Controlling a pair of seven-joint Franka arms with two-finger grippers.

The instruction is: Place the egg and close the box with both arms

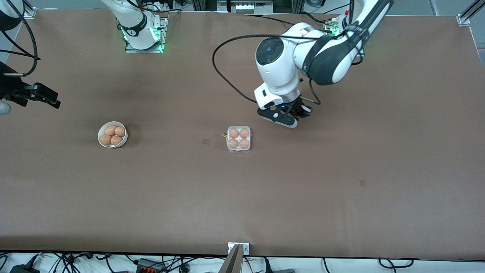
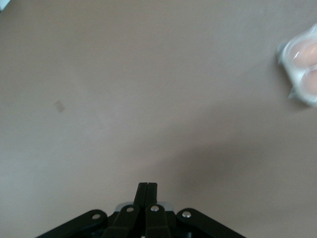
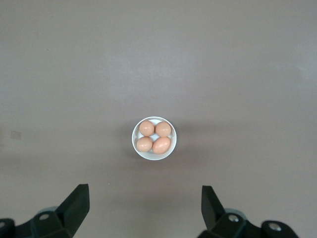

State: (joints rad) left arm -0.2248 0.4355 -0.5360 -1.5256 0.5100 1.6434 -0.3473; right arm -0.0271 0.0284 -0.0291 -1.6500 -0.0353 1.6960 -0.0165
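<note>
Fingers of the left gripper (image 2: 147,184) are pressed together with nothing between them, hanging above bare table (image 1: 341,182) just up and right of the box (image 1: 238,138) in the front view. The right gripper (image 3: 143,201) has its fingers spread wide and empty, high over the white bowl (image 1: 112,134) at the left of the frame, which holds four brown eggs. Sitting near the centre of the front view, the box is square to the table edges, so it has no clear long axis; all four cells hold an egg (image 1: 234,133). Its clear lid seems to be down over them, though the plastic makes that hard to confirm.
</note>
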